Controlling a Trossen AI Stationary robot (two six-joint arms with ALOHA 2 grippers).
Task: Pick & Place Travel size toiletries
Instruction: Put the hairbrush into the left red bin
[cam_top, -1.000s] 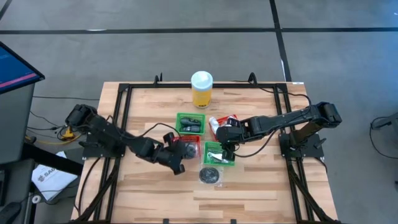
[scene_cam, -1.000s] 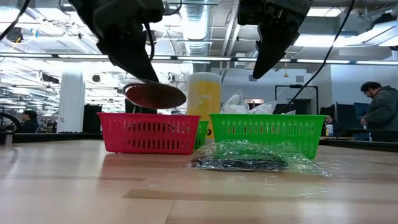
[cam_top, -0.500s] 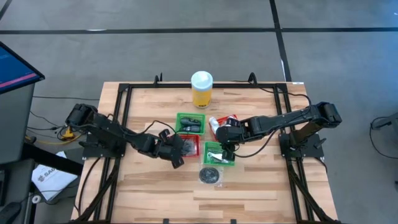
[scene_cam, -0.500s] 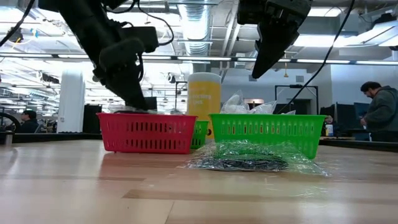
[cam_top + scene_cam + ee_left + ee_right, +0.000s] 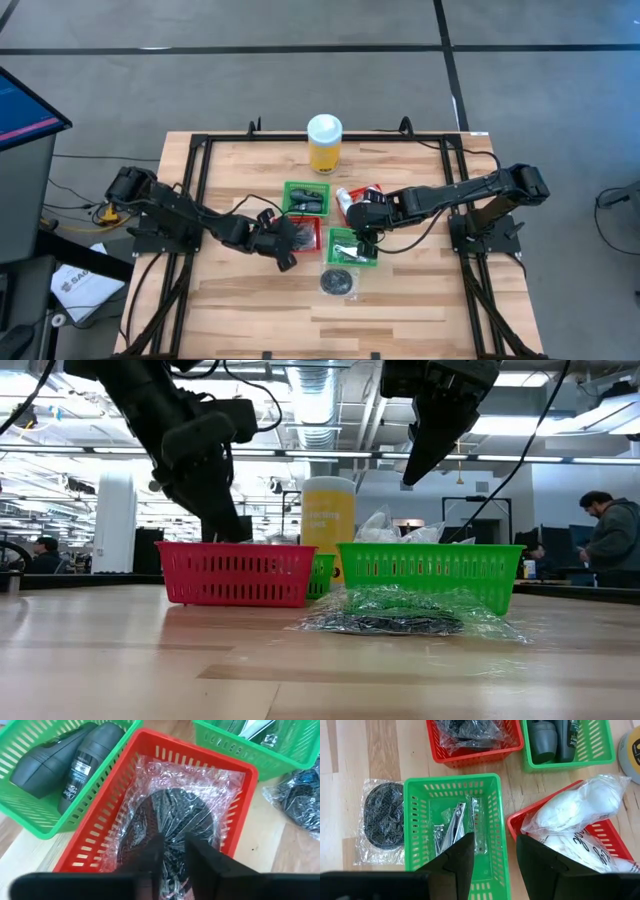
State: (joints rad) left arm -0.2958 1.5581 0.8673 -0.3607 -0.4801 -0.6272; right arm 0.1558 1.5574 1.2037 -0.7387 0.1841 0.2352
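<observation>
No readable text; print on dark bottles [image 5: 75,767] too small.

Left gripper [image 5: 228,532] tips hidden behind red basket [image 5: 238,573].

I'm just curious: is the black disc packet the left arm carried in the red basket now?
In: the wrapped black disc lies inside the red basket.

red mesh basket [image 5: 240,772] under the left claw [image 5: 172,852] holds a black netted disc in clear crinkly wrap [image 5: 172,815]; the green basket [image 5: 30,822] beside it has two dark grey bottles [image 5: 82,765], one with white print. below the right claw [image 5: 492,852]: green basket [image 5: 496,827] with silvery pieces [image 5: 451,827], black disc in clear wrap [image 5: 382,820] on pale wood just beside it, white packets [image 5: 580,807] in a red basket [image 5: 610,832]. yellow bottle [image 5: 325,152] with white cap further off.
</observation>
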